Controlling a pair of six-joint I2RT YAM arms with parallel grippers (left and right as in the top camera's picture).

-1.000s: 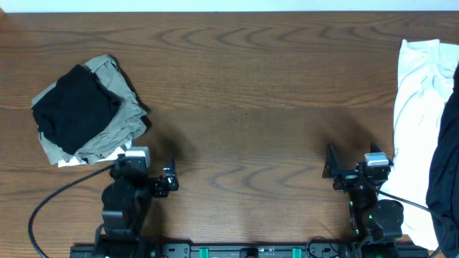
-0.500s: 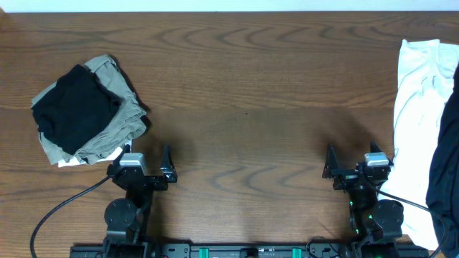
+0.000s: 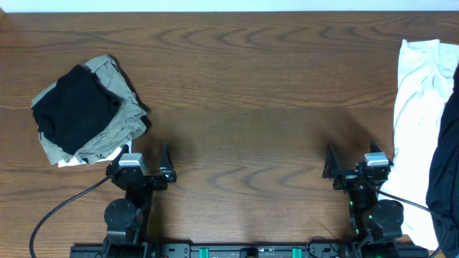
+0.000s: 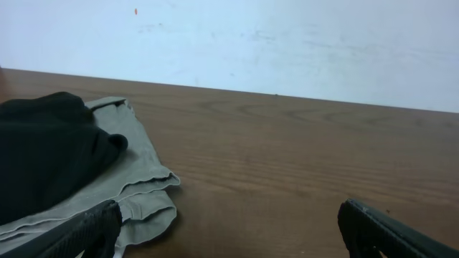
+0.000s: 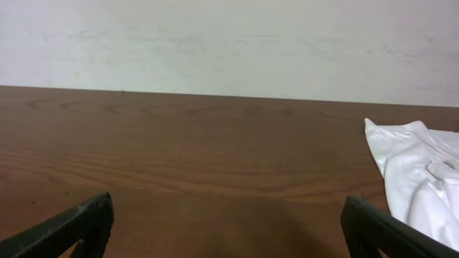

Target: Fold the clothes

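The left gripper [image 3: 147, 153] is held up at the near edge of the table [image 3: 244, 86] with its two fingers spread wide and nothing between them. The left wrist view shows the same gap in the left gripper [image 4: 229, 215], with bare wood and an edge of folded cloth showing through. The right gripper [image 3: 351, 155] is held up on the other side of the near edge, also spread apart and empty, and the right wrist view of the right gripper [image 5: 228, 215] confirms it. A black cable [image 3: 50, 204] loops away from the left arm's base. Just beside the left gripper's outer finger lies a small folded stack. The black piece [image 3: 75, 107] is on top, set cornerwise to the table edge like a diamond. It lies on the olive-grey piece [image 3: 118, 127], whose hemmed folds spill out toward the table's middle. A sliver of white cloth [image 3: 72, 162] peeks out from the stack's near corner. Whether the black piece carries any print or lettering I cannot tell. Well apart, along the table's right edge, the white garment [image 3: 419, 107] lies rumpled and unfolded, its long axis running from the far side toward the near side. A dark garment [image 3: 446, 158] lies over its outer side, cut off by the frame. The pale wall [image 4: 251, 43] stands beyond the table.
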